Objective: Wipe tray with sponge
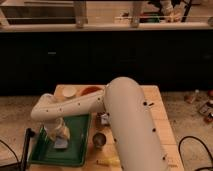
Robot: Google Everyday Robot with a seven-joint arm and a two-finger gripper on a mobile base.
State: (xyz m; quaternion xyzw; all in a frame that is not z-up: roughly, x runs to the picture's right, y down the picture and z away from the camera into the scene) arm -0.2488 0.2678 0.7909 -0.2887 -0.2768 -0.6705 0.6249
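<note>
Gripper (pixel 59 140) low over large dark green rectangular plastic tray (pixel 80 151); finger state cannot tell. Small pale blue-grey rectangular sponge (pixel 61 144) directly beneath it, on tray floor. Metal cup (pixel 99 140) right of gripper, outside tray rim.

View: one camera, set high behind the arm, angled down over the tabletop (pixel 155 107).
Range: arm bulk close, railing far.
Gripper (pixel 60 138): seen below, over the tray (pixel 82 150).
</note>
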